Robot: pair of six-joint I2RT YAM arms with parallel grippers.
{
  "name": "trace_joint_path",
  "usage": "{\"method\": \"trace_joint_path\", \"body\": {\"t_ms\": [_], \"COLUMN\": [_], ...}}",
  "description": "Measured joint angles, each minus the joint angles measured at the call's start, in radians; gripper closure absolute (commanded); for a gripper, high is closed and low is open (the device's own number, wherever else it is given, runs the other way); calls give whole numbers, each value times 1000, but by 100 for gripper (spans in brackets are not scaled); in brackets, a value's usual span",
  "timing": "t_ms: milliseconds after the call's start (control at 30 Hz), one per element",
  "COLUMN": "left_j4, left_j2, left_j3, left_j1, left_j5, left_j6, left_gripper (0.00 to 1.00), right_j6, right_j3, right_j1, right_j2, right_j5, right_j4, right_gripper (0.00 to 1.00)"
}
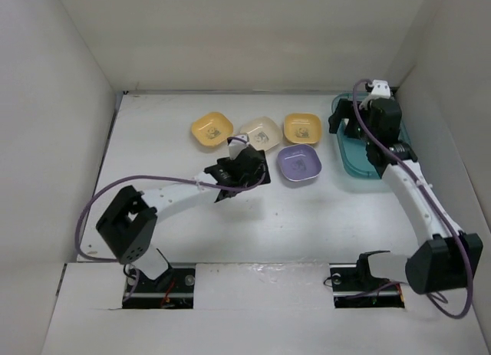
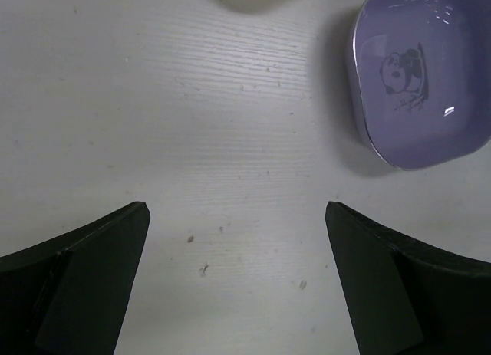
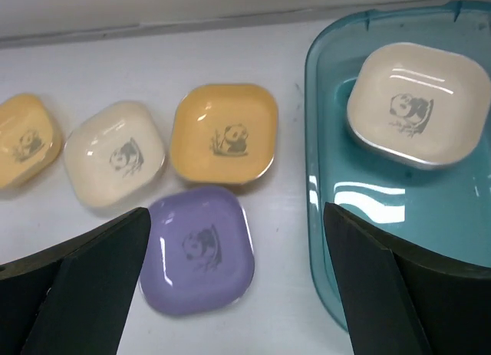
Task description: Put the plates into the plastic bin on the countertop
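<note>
Right gripper (image 3: 235, 209) sits over the left edge of the plastic bin (image 3: 399, 209), jaws wide apart, nothing between them. One cream plate (image 3: 418, 102) lies flat inside the bin toward its far side; the rest of the bin floor in the wrist view is bare, and in the top view the arm covers most of it, so any other plates in there can't be counted. Four plates are out on the surface (image 2: 230, 125): a purple plate (image 3: 198, 251) near the bin, and behind it a row of yellow plate (image 3: 222, 133), cream plate on the surface (image 3: 115, 152) and a second yellow plate (image 3: 23, 140). Left gripper (image 2: 235, 205) is also spread wide and empty, over bare surface, with the purple plate off to its front right, not between the fingers. Risks: if the left gripper closes where it is, it grabs nothing. The plates are shallow with rounded rims, so a finger landing on a rim could skid and shove the purple one into the yellow one just beside it, or up against the bin wall. Both arms are near that purple plate, so reaching together could clash. A later drop could catch the bin rim or land tilted on the cream plate.
</note>
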Motion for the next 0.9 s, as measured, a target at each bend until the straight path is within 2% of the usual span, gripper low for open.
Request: {"method": "trace_joint_path", "body": {"t_ms": [100, 167, 333, 400, 533, 700, 800, 900], "left_j4": [24, 34, -24, -85, -217, -316, -367, -408], "left_j2": [98, 137, 139, 120, 24, -199, -329, -412], "left_j3": [66, 97, 111, 112, 111, 95, 89, 89], "left_j1": [0, 0, 0, 2, 41, 163, 222, 236], "left_j5": [5, -2, -71, -113, -153, -178, -194, -212], "left_j6": [-21, -55, -180, -236, -300, -292, -262, -230], "left_gripper": [0, 0, 0, 0, 0, 0, 0, 0], "right_j6": [-29, -61, -134, -149, -166, -167, -156, -146], "right_j3": [-78, -87, -111, -153, -208, -200, -186, -174], "right_j1": [40, 77, 198, 235, 338, 469, 491, 497], "right_j2": [-91, -95, 55, 126, 231, 339, 410, 458], "right_j5": [-18, -32, -99, -137, -142, -124, -80, -23], "right_j4": [-7, -13, 1, 14, 7, 59, 77, 98], "right_gripper": [1, 3, 14, 15, 15, 18, 19, 21]}}
